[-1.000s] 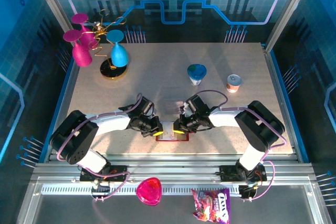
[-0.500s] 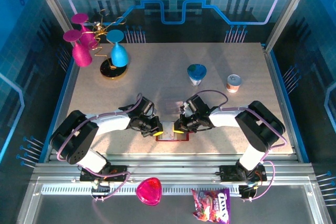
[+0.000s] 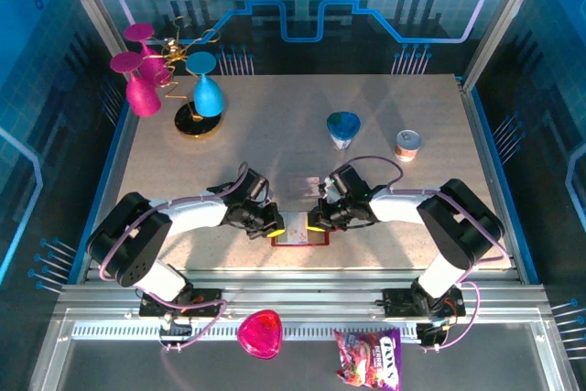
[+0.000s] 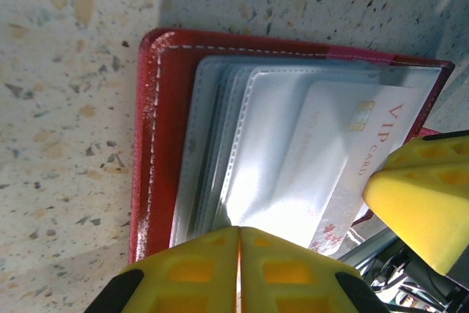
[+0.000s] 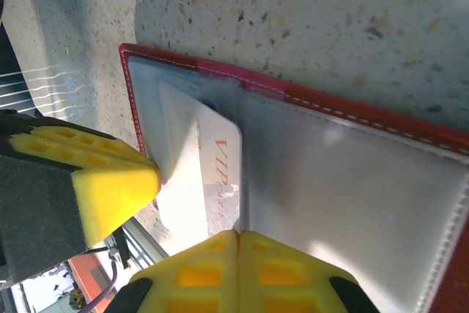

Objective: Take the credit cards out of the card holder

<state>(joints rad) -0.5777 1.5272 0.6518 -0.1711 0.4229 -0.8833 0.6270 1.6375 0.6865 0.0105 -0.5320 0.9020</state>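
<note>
Sleeve (image 4: 267, 133) half over card (image 4: 370, 133) (seemingly), cup (image 3: 343, 128) beyond

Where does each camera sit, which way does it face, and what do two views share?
Top: above and behind the arms, looking down on the table; both arms show, left gripper and right gripper meeting at the red wallet.
Left wrist: on the left arm, looking down at the open wallet; own shut yellow fingers at the bottom.
Right wrist: on the right arm, facing the wallet from the opposite side; own shut fingers at the bottom.
Shared: both wrist views show the pale VIP card in the wallet.
</note>
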